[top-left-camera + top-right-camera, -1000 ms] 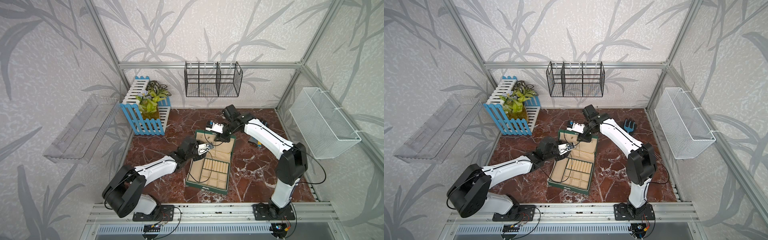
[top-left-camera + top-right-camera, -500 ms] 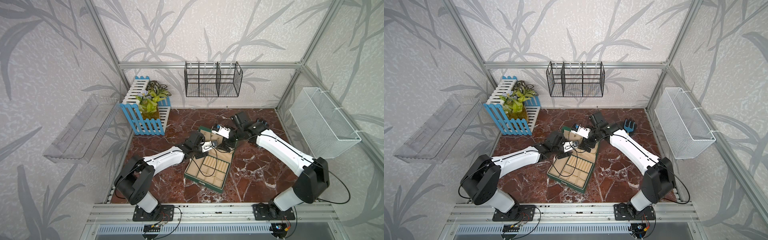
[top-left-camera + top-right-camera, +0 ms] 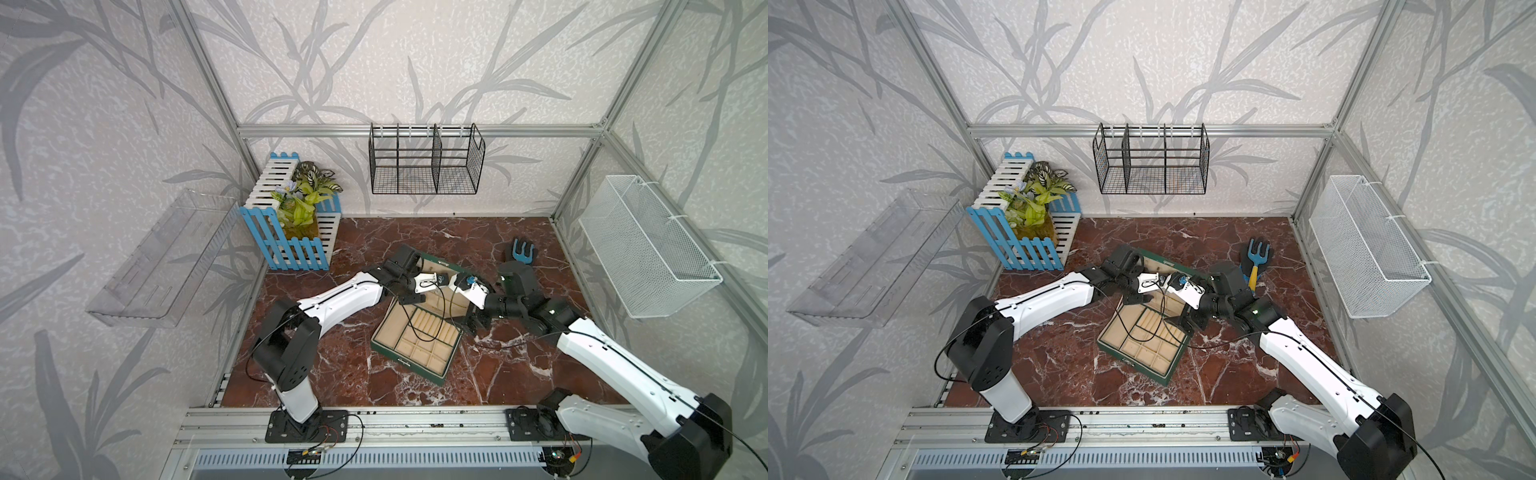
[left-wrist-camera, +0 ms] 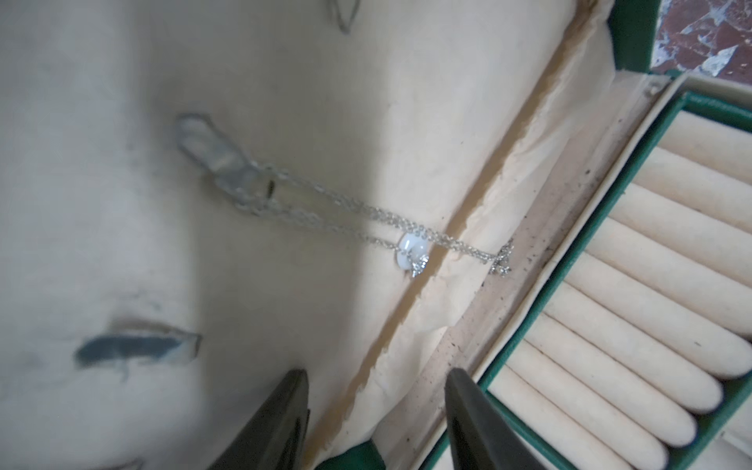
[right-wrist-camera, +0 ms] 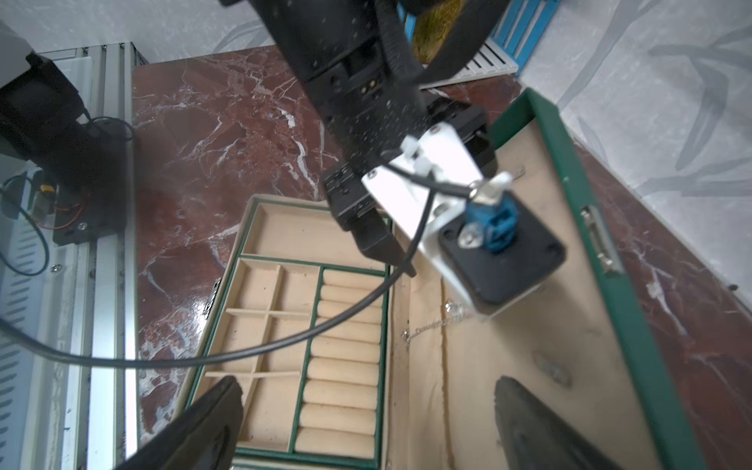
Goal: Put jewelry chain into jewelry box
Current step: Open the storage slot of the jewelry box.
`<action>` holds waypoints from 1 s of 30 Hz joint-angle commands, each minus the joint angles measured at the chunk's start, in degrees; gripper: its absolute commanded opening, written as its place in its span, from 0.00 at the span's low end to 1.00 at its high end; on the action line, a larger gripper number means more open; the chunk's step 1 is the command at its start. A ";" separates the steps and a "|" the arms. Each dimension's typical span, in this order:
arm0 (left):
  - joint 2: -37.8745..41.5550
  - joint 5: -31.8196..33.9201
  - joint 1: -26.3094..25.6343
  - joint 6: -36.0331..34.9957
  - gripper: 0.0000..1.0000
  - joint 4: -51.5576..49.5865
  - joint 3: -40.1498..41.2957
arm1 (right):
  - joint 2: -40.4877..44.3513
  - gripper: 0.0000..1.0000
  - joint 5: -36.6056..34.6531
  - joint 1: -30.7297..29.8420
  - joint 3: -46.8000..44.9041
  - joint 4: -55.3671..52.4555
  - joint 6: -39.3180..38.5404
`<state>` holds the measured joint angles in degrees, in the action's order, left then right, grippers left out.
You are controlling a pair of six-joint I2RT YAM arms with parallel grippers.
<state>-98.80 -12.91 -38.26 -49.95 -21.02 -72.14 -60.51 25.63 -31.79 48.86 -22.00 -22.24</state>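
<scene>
Arms meet over the open jewelry box [image 3: 405, 360] in both top views. My left arm [image 3: 345, 297] reaches in from one side and my right arm [image 3: 602, 357] from the other, with their wrists close together in front of the raised lid. The box sits at a slant on the red marble surface [image 3: 457, 241], with the tray toward the rail and the lid toward the back wall. A blue hand fork [image 3: 521, 251] lies on the surface beyond the right arm, apart from the box. A blue-and-white picket planter [image 3: 295, 245] stands in the back corner on my left side. From this height, anything inside the lid is too small for me to read.

Left wrist view: the jewelry chain [image 4: 358, 211] hangs doubled from a metal hook [image 4: 211, 158] on the beige lid lining, with a small white pendant [image 4: 411, 252] on it. Its far end reaches the fold where the lid meets the tray, just beside the ring rolls [image 4: 630, 305]. The left fingers [image 4: 276, 423] stand parted with nothing between them, clear of the chain.

Right wrist view: the right fingers [image 5: 203, 427] are spread wide and grip nothing, one over the tray and one over the lid lining. Between them I see the ring rolls and the square compartments [image 5: 260, 293]. The chain lies against the lid lining, partly hidden by the left arm's wrist camera [image 5: 500, 244].
</scene>
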 commanded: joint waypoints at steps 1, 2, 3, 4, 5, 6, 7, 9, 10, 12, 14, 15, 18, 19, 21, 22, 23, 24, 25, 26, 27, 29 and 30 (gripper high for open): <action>-1.96 -3.98 -0.46 -2.00 0.56 -4.10 -2.91 | 3.99 0.99 1.58 0.37 -2.68 3.07 5.14; -3.22 -3.76 -0.88 -2.39 0.55 -5.64 -4.22 | 5.67 0.99 1.86 0.41 -4.09 4.11 6.55; -4.00 -3.38 -1.01 -2.35 0.54 -7.00 -5.38 | 6.82 0.99 2.35 0.40 -5.13 4.91 7.74; -5.09 -3.05 -1.15 -2.11 0.53 -8.28 -6.37 | 7.60 0.99 2.94 0.38 -6.20 5.92 9.06; -5.97 -2.68 -1.26 -2.00 0.52 -9.52 -7.17 | 8.68 0.99 3.65 0.41 -7.13 6.82 10.09; -6.68 -2.14 -1.54 -1.99 0.51 -10.46 -7.97 | 9.52 0.99 4.21 0.38 -7.96 7.59 11.25; -7.23 -1.29 -1.75 -2.11 0.51 -11.08 -8.46 | 10.24 0.99 4.83 0.39 -8.87 8.35 12.07; -8.03 0.30 -1.84 -2.44 0.48 -11.94 -9.47 | 11.59 0.99 5.53 0.37 -10.31 9.40 13.38; -8.52 0.97 -1.89 -2.51 0.48 -12.44 -9.96 | 12.07 0.99 5.63 0.40 -11.00 9.92 14.12; -9.36 1.87 -1.83 -2.58 0.46 -13.15 -11.18 | 12.74 0.99 6.33 0.41 -11.76 10.43 15.09; -10.11 2.44 -1.86 -2.69 0.43 -13.67 -12.30 | 13.18 0.99 6.91 0.38 -12.52 10.92 16.13; -10.59 2.95 -1.86 -2.69 0.41 -13.99 -12.89 | 13.29 0.99 7.11 0.37 -12.94 11.21 16.58; -11.49 5.02 -1.76 -2.58 0.32 -14.78 -14.21 | 13.27 0.99 7.33 0.33 -14.44 12.91 18.33; -11.48 5.68 -1.71 -2.53 0.30 -14.57 -14.09 | 13.11 0.99 7.41 0.33 -14.95 13.61 19.09; -11.13 6.69 -1.27 -2.62 0.28 -13.65 -13.41 | 12.77 0.99 7.27 0.28 -16.31 15.84 21.27; -10.86 6.89 -0.82 -2.68 0.27 -13.17 -12.93 | 12.47 0.99 6.79 0.20 -17.19 17.56 23.57; -10.56 6.83 -0.23 -2.74 0.27 -12.60 -12.49 | 12.18 1.00 5.03 -0.01 -18.38 19.83 26.39; -10.38 6.60 0.45 -2.53 0.27 -12.22 -12.16 | 11.73 1.00 1.54 -0.55 -19.46 21.53 29.55; -10.29 6.02 1.10 -2.29 0.27 -12.13 -12.00 | 10.95 0.98 -1.19 -1.05 -20.24 22.94 31.82; -10.38 5.22 1.52 -1.99 0.27 -12.30 -11.98 | 10.22 0.96 -3.32 -1.32 -20.67 23.63 34.37; -10.44 4.35 1.81 -1.74 0.25 -12.44 -11.83 | 8.96 0.94 -5.01 -1.53 -20.93 24.00 36.85; -10.45 3.39 2.11 -0.93 0.18 -12.35 -11.17 | 6.27 0.90 -7.47 -1.81 -20.98 24.62 40.24; -10.18 2.92 2.29 -0.41 0.13 -12.09 -10.70 | 5.24 0.87 -8.57 -2.08 -20.92 24.82 42.07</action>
<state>-109.10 -9.98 -37.19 -51.90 -33.82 -84.31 -53.17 22.76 -33.30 28.10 -1.43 11.18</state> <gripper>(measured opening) 0.159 0.881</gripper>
